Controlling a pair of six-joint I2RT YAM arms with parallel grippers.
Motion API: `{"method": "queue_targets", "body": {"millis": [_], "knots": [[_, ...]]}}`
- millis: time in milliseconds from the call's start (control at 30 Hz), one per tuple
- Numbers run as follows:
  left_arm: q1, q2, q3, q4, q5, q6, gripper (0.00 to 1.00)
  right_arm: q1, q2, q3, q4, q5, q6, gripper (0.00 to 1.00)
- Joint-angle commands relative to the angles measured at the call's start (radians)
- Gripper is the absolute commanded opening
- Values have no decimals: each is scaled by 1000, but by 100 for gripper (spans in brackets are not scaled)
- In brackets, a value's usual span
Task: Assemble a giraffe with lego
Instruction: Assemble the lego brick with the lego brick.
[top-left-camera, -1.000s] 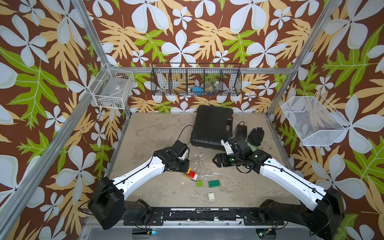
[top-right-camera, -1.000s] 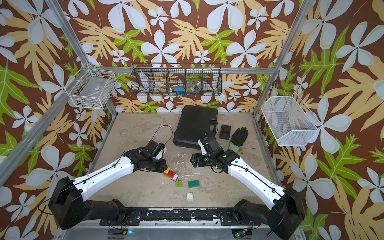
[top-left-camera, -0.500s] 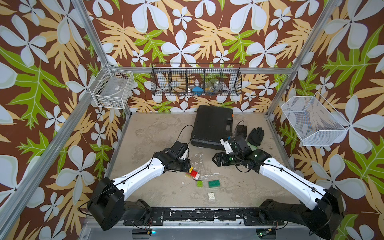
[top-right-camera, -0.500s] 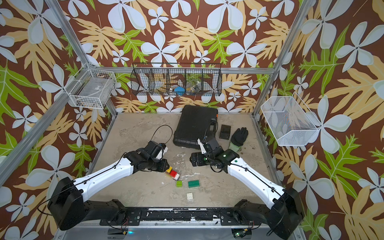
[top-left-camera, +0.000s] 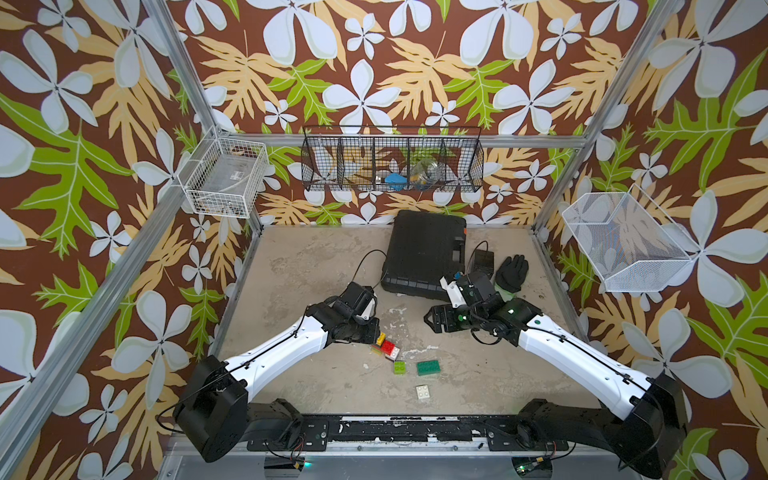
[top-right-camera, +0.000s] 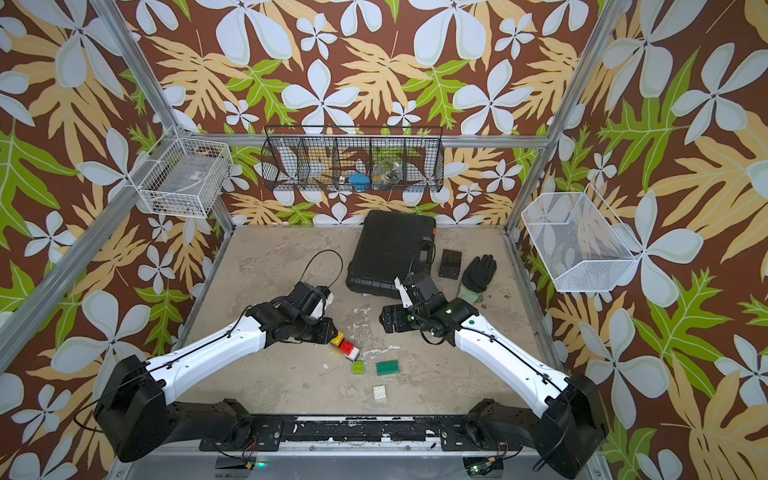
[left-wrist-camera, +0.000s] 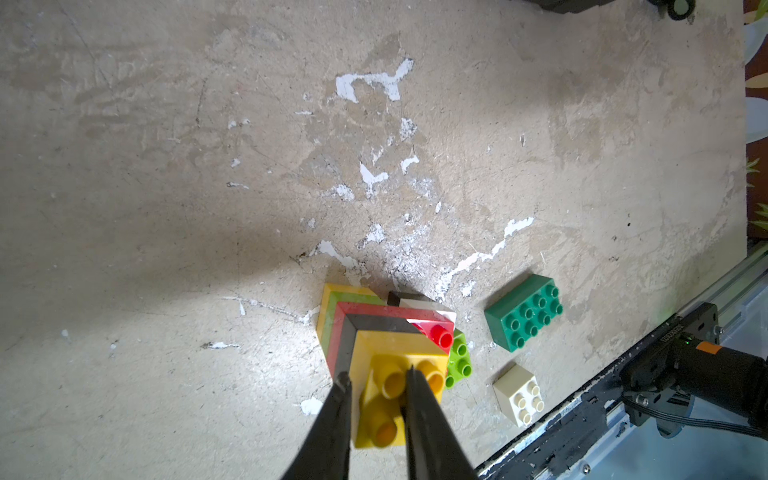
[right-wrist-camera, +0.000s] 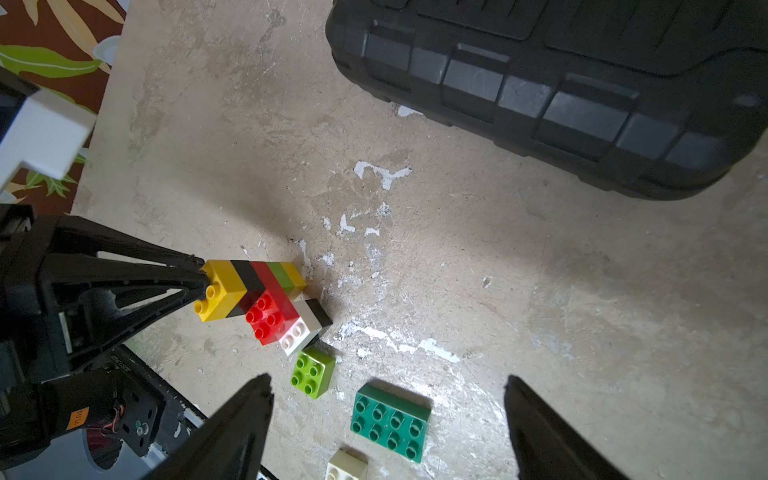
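Nearest you: cream brick (top-left-camera: 423, 391), then lime brick (top-left-camera: 400, 367) and dark green brick (top-left-camera: 428, 368). At mid-table the left gripper (left-wrist-camera: 378, 378) pinches the part-built giraffe (right-wrist-camera: 266, 299) by its yellow end. To its right, the right gripper (right-wrist-camera: 388, 380) stands wide open. Farthest: black case (top-left-camera: 424, 249).

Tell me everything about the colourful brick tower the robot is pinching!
The brick tower is shiny studded plastic. From the top: a yellow square brick, a black one, then a longer red brick whose free end shows bare studs. Under the red are two short legs, lime over yellow and white over black. It seems to stand on the beige table. The left claw is shut on the top yellow brick.
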Motion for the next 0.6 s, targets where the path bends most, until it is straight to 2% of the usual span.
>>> {"method": "queue_targets", "body": {"millis": [0, 133, 267, 367, 567], "knots": [[4, 27, -23, -227, -102, 4, 26, 0, 1, 11, 3, 10, -11, 89], [5, 21, 33, -247, -119, -2, 29, 0, -1, 19, -7, 11, -13, 89], [16, 38, 139, -258, -124, -12, 41, 0, -6, 36, -40, 21, -27, 90], [18, 53, 223, -269, -122, -18, 47, 0, -10, 54, -90, 30, -38, 90], [20, 54, 319, -295, -117, -17, 48, 21, -43, 62, -179, 38, -16, 91]]}}
